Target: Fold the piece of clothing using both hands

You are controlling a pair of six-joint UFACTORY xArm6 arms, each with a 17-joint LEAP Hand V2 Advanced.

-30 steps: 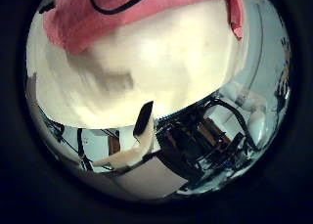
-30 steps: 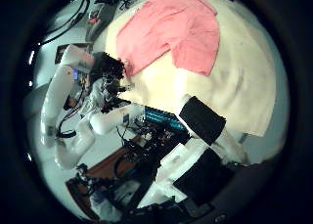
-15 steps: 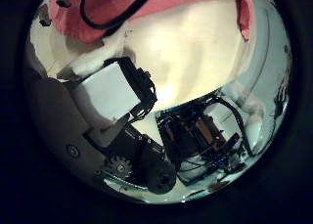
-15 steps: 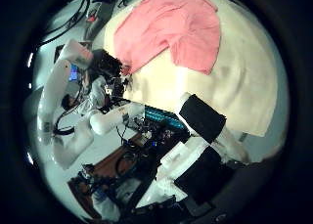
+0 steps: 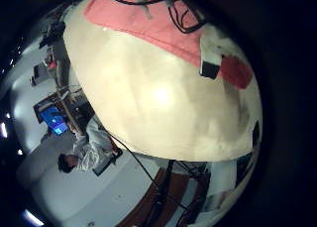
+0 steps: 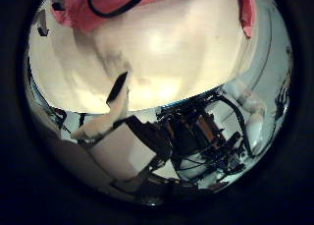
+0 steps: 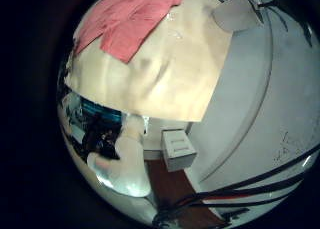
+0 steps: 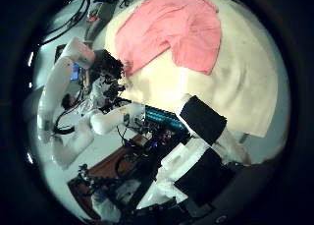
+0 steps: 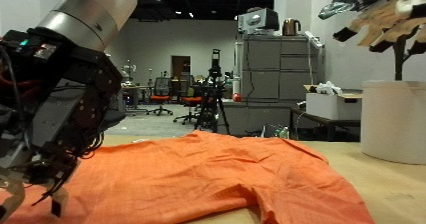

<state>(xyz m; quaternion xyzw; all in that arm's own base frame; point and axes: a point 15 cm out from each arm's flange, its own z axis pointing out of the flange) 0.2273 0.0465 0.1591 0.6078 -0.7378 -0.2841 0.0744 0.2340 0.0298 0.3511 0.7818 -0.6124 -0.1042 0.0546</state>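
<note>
While the salmon-pink garment lies spread on the pale wooden table, neither hand has hold of it. From the outside view, the left hand hangs low at the near left of the scene, just above the left part of the cloth, its dark fingers pointing down, loosely relaxed and closed on nothing; whether the tips touch the cloth cannot be told from here. The right hand is high at the far right, well apart from the garment, with its fingers spread and roughly straight, empty as well. The garment is mostly flat with soft wrinkles, and one edge near the middle of the table is turned up in a fold. A white round bin stands on the table's right side. The right thumb side palm view looks down from well above at the whole garment, which covers the far part of the table and leaves the nearer part bare. The right little finger side palm view shows the same cloth at one end of the table. In the left thumb side palm view the garment's edge is close, with bare table beside it and one of that hand's fingers reaching out straight over the wood.
</note>
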